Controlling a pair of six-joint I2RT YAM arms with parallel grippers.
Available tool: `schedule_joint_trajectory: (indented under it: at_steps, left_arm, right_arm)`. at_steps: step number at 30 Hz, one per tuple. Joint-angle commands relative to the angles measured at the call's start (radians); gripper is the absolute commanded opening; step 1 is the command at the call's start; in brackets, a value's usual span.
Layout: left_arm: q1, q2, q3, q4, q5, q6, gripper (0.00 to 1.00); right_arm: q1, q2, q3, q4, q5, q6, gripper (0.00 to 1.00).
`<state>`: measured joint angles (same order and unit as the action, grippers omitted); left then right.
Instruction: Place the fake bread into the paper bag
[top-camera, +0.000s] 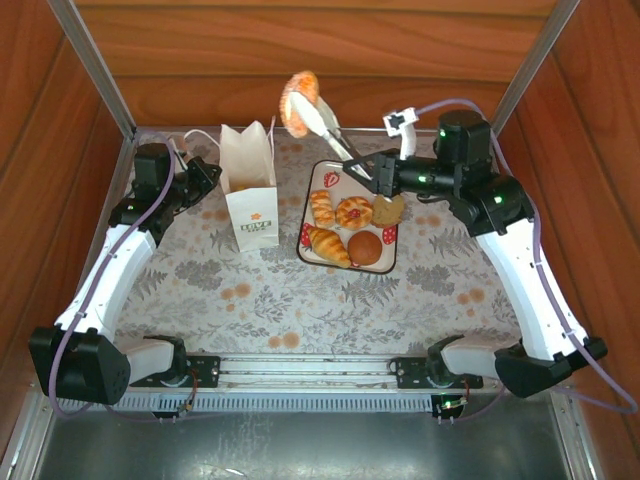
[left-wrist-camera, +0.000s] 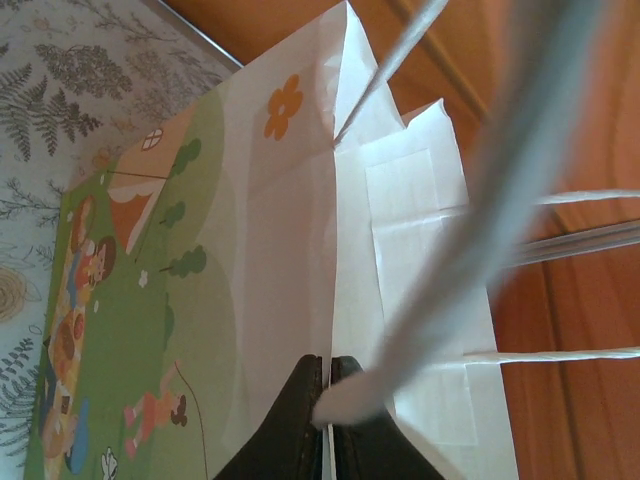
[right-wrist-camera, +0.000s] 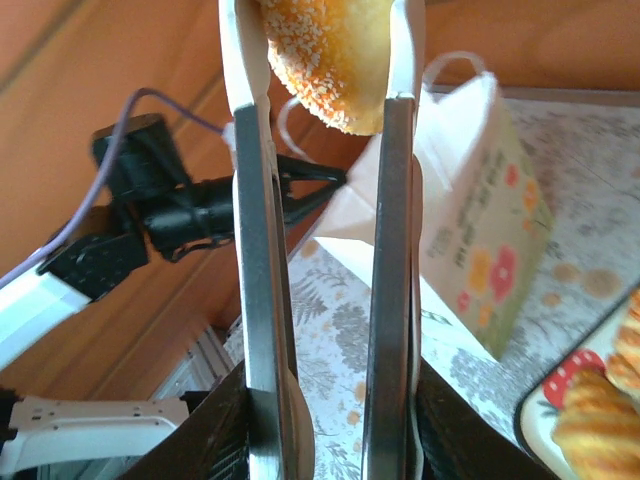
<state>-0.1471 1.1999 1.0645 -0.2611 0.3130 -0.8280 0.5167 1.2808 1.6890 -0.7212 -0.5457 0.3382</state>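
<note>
Toward the back wall, the strawberry-print tray (top-camera: 306, 233) sits on the table (top-camera: 250, 290). It holds most of the fake bread: a croissant (top-camera: 328, 243), a round bun (top-camera: 366, 248), a glazed ring (top-camera: 353, 212), oblong rolls (top-camera: 322, 207) and a darker piece (top-camera: 388, 210) at the tray's right edge. That makes five or so pieces on the tray.

Left of the tray stands the paper bag (top-camera: 250, 190), upright with its mouth up. The left gripper (left-wrist-camera: 327, 400) has its jaws together, pinching the bag's cord handle and steadying it. The inside wall of the bag is visible from the left wrist, but the bottom is not. Cannot tell if any bread is in the bag yet.

The right gripper (right-wrist-camera: 330, 425) is squeezed on metal tongs (top-camera: 335, 140), which reach up and back. The tong tips are clamped on a sugared bun (top-camera: 300, 100), which is raised in the air. It hangs above and to the right of the bag's mouth, near the back wall, and is not over the opening.

Judgement: the task is in an early to middle stage. One piece is on its way to the bag and needs to move left and down over the mouth before release. After that, the tray pieces are left to do.
</note>
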Motion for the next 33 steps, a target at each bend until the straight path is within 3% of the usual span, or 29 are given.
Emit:
schedule_joint_trajectory:
  at_steps: [1,14,33]
  left_arm:
    - [-0.004,-0.022,-0.016,0.016,-0.009,0.004,0.09]
    - [-0.005,-0.045,-0.029,0.008,-0.031,0.001,0.05]
    - [-0.004,-0.053,-0.033,0.003,-0.038,0.004,0.05]
  right_arm:
    - [0.058,0.047,0.070,-0.001,0.038,-0.067,0.35]
    - [0.162,0.262,0.235,-0.124,0.077,-0.119,0.35]
    - [0.210,0.495,0.373,-0.307,0.130,-0.160,0.37]
